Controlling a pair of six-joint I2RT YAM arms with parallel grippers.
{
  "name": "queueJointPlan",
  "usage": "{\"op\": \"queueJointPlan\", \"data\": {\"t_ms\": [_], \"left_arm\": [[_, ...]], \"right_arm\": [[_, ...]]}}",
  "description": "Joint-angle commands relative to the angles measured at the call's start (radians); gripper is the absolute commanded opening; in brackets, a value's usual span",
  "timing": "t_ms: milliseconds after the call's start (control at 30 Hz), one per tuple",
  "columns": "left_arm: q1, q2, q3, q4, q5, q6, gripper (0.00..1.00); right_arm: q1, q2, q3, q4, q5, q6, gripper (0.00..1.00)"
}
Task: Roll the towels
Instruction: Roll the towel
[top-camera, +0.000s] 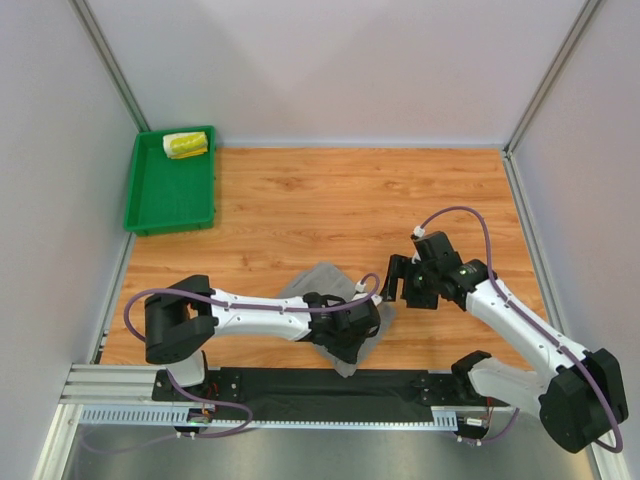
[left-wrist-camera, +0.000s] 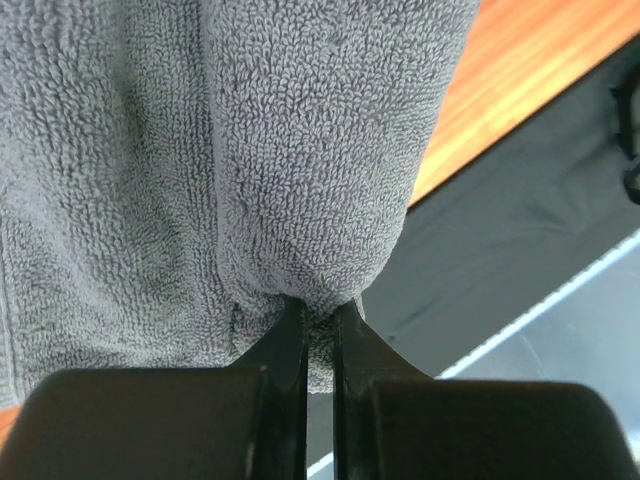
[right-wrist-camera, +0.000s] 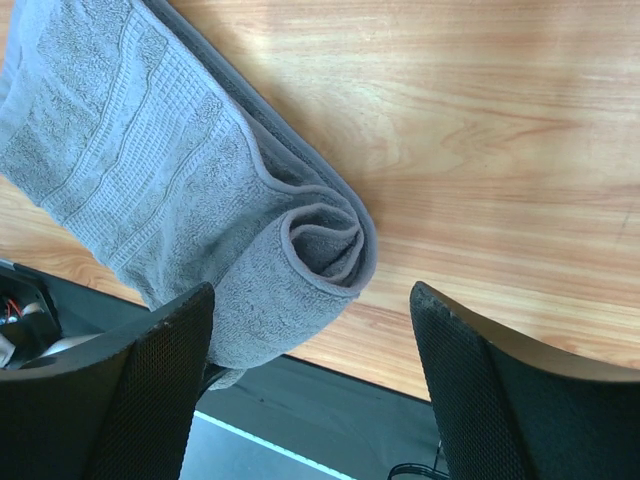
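The grey towel (top-camera: 318, 283) lies partly rolled at the near middle of the wooden table, its near end over the black strip. My left gripper (top-camera: 368, 322) is over it, and in the left wrist view the left gripper (left-wrist-camera: 320, 306) is shut on a fold of the grey towel (left-wrist-camera: 300, 150). The right gripper (top-camera: 396, 284) hovers open just right of the roll. In the right wrist view the right gripper (right-wrist-camera: 312, 290) has its fingers spread wide around the spiral end of the grey towel (right-wrist-camera: 150, 170), not touching it. The small yellow-green towel (top-camera: 186, 145) sits rolled in the tray.
A green tray (top-camera: 165, 205) stands at the far left corner of the table. A black strip (top-camera: 300, 385) and a metal rail run along the near edge between the arm bases. Grey walls enclose the table on three sides.
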Motion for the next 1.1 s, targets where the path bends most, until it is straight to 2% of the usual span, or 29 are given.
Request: {"op": "queueJointPlan", "data": {"t_ms": [0, 200, 500, 1067], "left_arm": [[0.02, -0.008, -0.04, 0.071, 0.172, -0.019, 0.0], [0.11, -0.064, -0.18, 0.295, 0.353, -0.087, 0.0], [0.245, -0.136, -0.328, 0.493, 0.481, -0.145, 0.0], [0.392, -0.044, -0.37, 0.604, 0.683, -0.186, 0.0]], "right_arm": [[-0.002, -0.026, 0.032, -0.017, -0.005, -0.015, 0.81], [-0.003, -0.07, 0.029, 0.024, -0.089, -0.01, 0.81], [-0.002, -0.133, -0.049, 0.147, -0.243, 0.028, 0.81], [-0.002, -0.084, -0.203, 0.302, -0.289, 0.081, 0.81]]}}
